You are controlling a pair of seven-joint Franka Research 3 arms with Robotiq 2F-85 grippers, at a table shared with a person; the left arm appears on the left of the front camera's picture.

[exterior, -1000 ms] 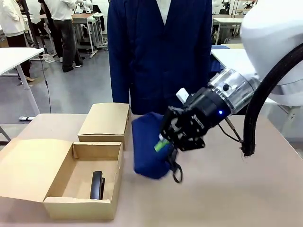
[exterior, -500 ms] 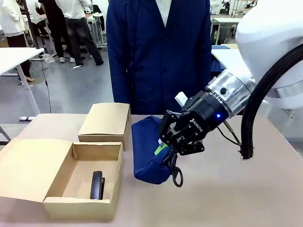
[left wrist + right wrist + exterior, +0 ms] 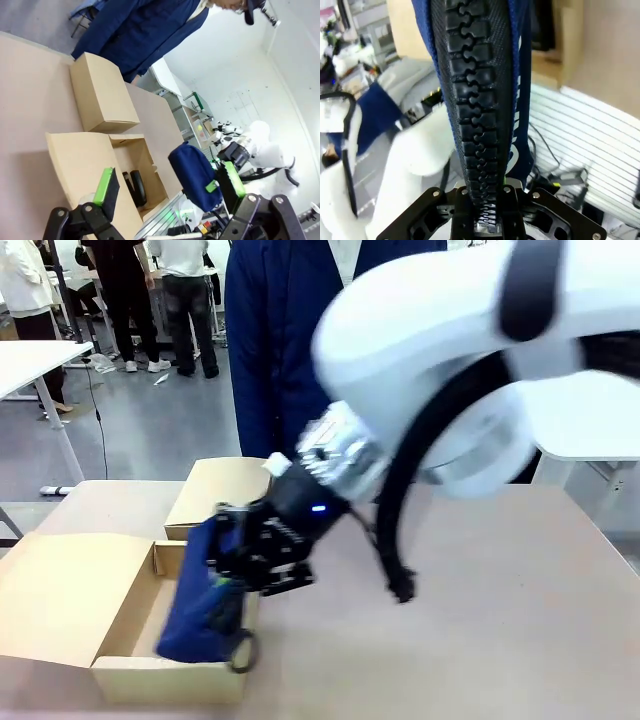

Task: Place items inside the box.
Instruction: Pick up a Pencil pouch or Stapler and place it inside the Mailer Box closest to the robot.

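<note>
Stapler [image 3: 136, 186] lies in box [image 3: 130, 680] under navy pencil case [image 3: 195, 615] pinched by right fingers [image 3: 510, 215]; left fingers [image 3: 106, 187] spread.

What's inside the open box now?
A black stapler lies on its floor. The navy pencil case, clamped in the right gripper, hangs over the box, covering part of the floor from the front.

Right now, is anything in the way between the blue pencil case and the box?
Nothing visible blocks it. The right gripper holds the navy pencil case over the box rim; the black stapler lies inside, with bare floor beside it.
</note>
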